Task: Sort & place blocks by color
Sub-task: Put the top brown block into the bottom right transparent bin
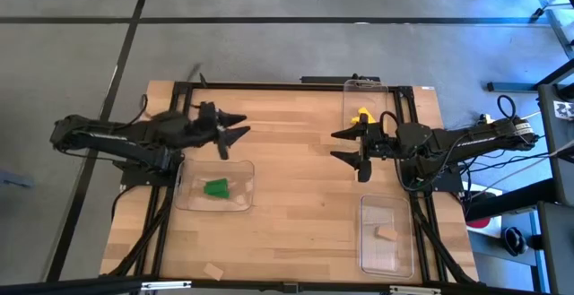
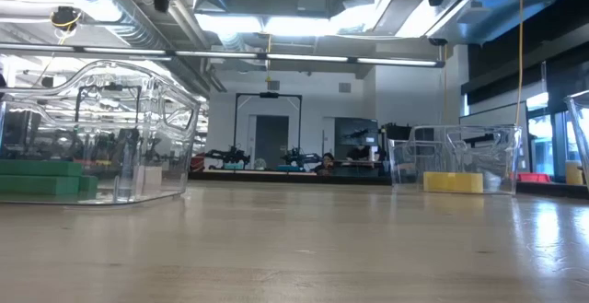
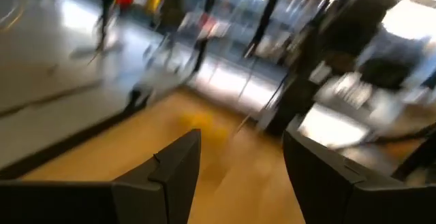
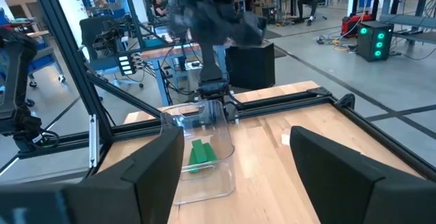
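Sorting looks well advanced, judging by how the pieces lie. From above, the small green wooden blocks (image 1: 216,187) sit together inside the clear plastic tray (image 1: 242,203) on the left half of the wooden table (image 1: 296,169); the yellow wooden blocks (image 1: 361,116) rest in a second clear tray (image 1: 350,93) at the far right; and a plain tan block (image 1: 387,233) lies in a third clear tray (image 1: 399,257) at the near right. One tan piece (image 1: 213,272) remains loose on the bare wood at the near edge, well apart from every tray, so that one seems to be the work left.

The left gripper (image 1: 231,131) hovers above the table just beyond the green tray, fingers spread and carrying nothing; its wrist view shows both dark fingers (image 3: 174,173) apart with only blurred wood between them. The right gripper (image 1: 345,145) hangs near the yellow tray, jaws likewise wide and empty, and its wrist view looks across at the green blocks (image 4: 202,154) in their tray.

The loose tan piece lies flat with its long axis running slantwise across the table, one end angled toward the near-right corner; its exact shape is too small to tell. The tan block in the tray lies roughly crosswise to that tray's length.
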